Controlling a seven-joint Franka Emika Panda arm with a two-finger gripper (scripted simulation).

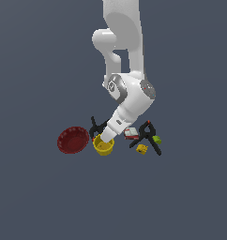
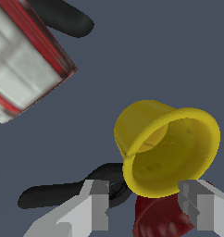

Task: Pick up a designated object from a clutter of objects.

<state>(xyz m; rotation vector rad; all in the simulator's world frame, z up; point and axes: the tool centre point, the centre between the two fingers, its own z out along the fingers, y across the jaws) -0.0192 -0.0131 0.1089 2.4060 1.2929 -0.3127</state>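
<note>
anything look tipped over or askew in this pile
Nothing stands out much. The yellow cup sits upright, mouth up, with the claw open at its rim. The larger black clamp just lies sprawled beside the small pieces.

Arm's upper links (image 1: 122, 18) cut off by the exterior view's top edge. Fingers (image 2: 99, 203) cropped by the wrist view's border, tips only showing. Red-white box (image 2: 21, 60) cropped at the frame edge there; in the exterior view just right of the wrist. Dark red bowl (image 2: 160, 217) mostly hidden behind the yellow cup (image 2: 171, 148) and cropped. 1 black clamp (image 1: 95, 127) partly hidden by the gripper (image 1: 105, 138). Green piece (image 1: 157, 139), at 3 o'clock from the other clamp (image 1: 147, 136), too small to identify; likewise the yellow block (image 1: 142, 149).
</note>
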